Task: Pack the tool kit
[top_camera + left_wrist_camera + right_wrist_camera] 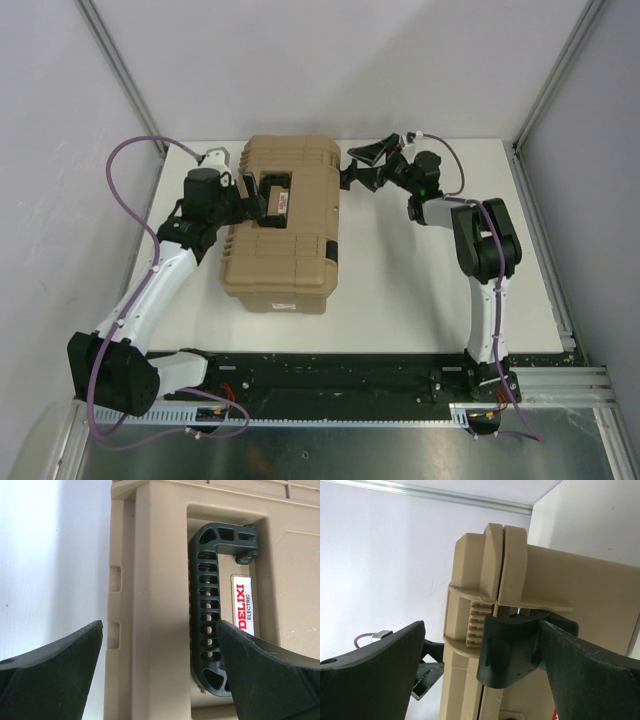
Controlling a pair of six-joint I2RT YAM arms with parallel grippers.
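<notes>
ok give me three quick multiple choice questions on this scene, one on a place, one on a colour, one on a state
1. Where is the left gripper?
A) over the handle of the case
B) at the table's near edge
C) beyond the table's far edge

2. What colour is the case?
A) blue
B) red
C) tan

3. How does the right gripper stand?
A) shut on a hammer
B) open
C) shut on nothing

Answers:
1 A, the left wrist view shows the handle just under its fingers.
2 C, the shell is tan in every view.
3 B, its fingers stand wide apart beside the black latch.
</notes>
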